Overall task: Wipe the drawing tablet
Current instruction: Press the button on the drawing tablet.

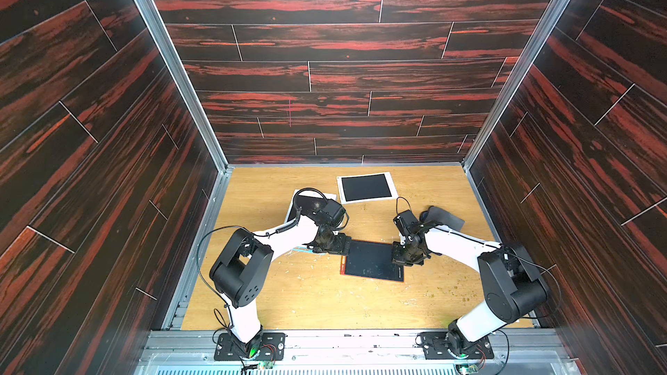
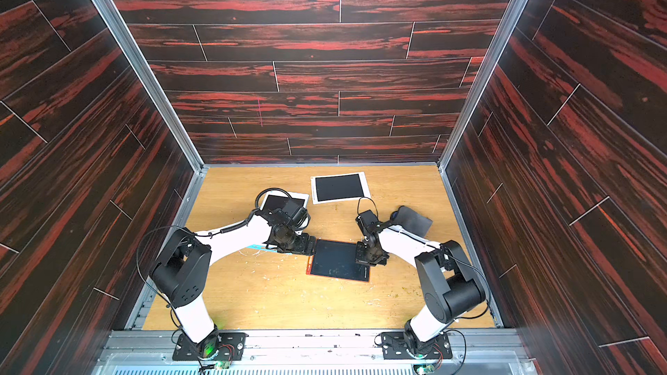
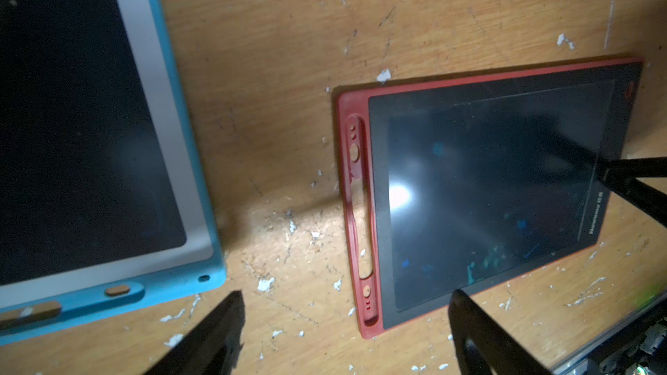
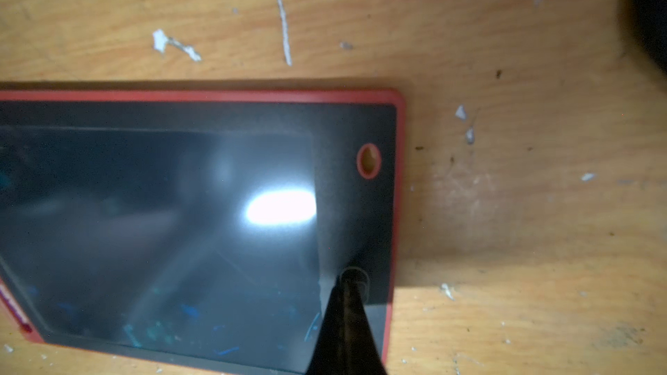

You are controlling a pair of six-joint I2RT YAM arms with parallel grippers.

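the red drawing tablet [image 1: 371, 260] is laid on the tabletop [image 1: 288, 301]. on its bezel [image 4: 355, 211] the clenched, empty right pincer [image 4: 346, 279] is set; beside its opposite edge, the released left pincer [image 3: 346, 293]. blue marks [image 4: 191, 310] are seen on-screen: wiping is judged unfinished.

The right gripper [image 4: 348, 279] hides part of the red tablet [image 4: 162, 193]; the blue tablet [image 3: 90, 138] beside the left gripper [image 3: 345, 294] is cropped.

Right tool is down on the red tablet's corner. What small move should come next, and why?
Probably press the shut right tool straight down a little on the round button under its tip. Faint blue marks show on the tablet screen, so it looks not yet wiped, and that button likely clears it.
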